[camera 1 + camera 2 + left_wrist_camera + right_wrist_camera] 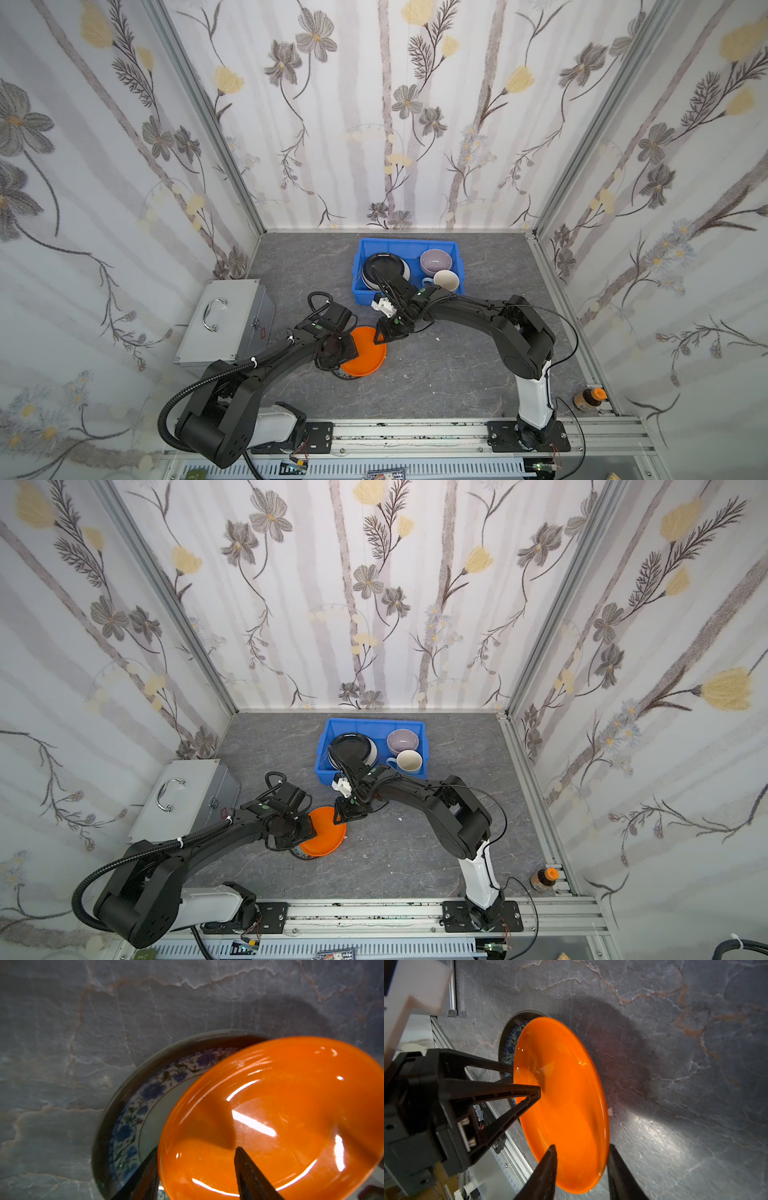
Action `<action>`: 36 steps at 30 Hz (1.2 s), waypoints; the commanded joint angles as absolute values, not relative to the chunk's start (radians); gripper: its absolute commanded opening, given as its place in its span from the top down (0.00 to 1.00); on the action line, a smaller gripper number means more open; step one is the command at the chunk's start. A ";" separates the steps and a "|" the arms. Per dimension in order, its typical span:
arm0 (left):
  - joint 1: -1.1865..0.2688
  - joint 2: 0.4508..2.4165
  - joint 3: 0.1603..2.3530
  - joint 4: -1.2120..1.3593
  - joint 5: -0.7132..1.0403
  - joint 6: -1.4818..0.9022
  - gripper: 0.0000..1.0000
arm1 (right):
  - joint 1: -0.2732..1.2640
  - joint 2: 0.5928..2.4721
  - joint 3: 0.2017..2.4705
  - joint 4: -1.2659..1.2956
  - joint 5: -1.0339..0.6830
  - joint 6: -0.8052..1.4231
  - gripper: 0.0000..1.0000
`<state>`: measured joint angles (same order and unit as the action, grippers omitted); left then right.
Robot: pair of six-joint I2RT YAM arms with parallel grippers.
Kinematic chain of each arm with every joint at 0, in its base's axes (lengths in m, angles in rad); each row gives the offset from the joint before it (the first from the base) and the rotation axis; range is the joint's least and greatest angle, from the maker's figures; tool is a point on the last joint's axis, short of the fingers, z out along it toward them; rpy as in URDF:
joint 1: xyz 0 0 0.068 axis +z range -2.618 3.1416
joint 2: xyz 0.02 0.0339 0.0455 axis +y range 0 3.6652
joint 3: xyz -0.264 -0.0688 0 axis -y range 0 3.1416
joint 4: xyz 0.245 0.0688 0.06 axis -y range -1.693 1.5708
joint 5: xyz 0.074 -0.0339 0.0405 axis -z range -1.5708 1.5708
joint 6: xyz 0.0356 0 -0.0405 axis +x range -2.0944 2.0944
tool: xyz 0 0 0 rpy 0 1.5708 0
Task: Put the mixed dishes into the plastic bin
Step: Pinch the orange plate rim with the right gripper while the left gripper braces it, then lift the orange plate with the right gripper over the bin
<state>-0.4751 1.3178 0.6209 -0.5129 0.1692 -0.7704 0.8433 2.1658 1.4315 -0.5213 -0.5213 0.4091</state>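
An orange plate (370,353) (270,1115) (564,1095) is tilted up over a teal-patterned plate (149,1093) (344,374) that lies on the grey table. My right gripper (582,1145) (379,338) is open around the orange plate's rim, one finger inside and one outside. At another edge my left gripper (197,1148) stands astride the rim with its jaws apart, one finger over the plate and one under. The blue plastic bin (409,242) at the back holds a black plate (384,264) on a white one, a lilac bowl (435,261) and a pale-blue mug (446,280).
A silver metal case (232,320) with a handle stands to the left of my left arm. A brown bottle with an orange cap (588,399) sits at the front right corner. Walls close in on three sides, and a metal rail (415,434) runs along the front.
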 commanded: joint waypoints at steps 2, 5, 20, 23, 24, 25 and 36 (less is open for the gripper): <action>-0.474 1.347 0.622 -0.474 0.184 -0.775 0.43 | 0.835 2.172 1.443 -0.523 -0.565 0.386 0.61; -0.474 1.366 0.631 -0.460 0.191 -0.775 0.44 | 0.836 2.175 1.446 -0.530 -0.573 0.382 0.63; -0.473 1.402 0.776 -0.568 0.162 -0.707 0.35 | 0.775 2.158 1.476 -0.535 -0.600 0.371 0.90; -0.455 1.359 0.834 -0.649 0.136 -0.667 0.20 | 0.766 2.160 1.510 -0.554 -0.598 0.364 0.92; -0.443 1.339 0.853 -0.678 0.132 -0.655 0.09 | 0.763 2.160 1.523 -0.561 -0.595 0.363 0.92; -0.427 1.316 0.871 -0.707 0.127 -0.644 0.00 | 0.761 2.160 1.537 -0.570 -0.595 0.360 0.93; -0.250 1.175 1.065 -0.899 0.099 -0.548 0.00 | 0.676 2.182 1.775 -0.663 -0.587 0.345 0.93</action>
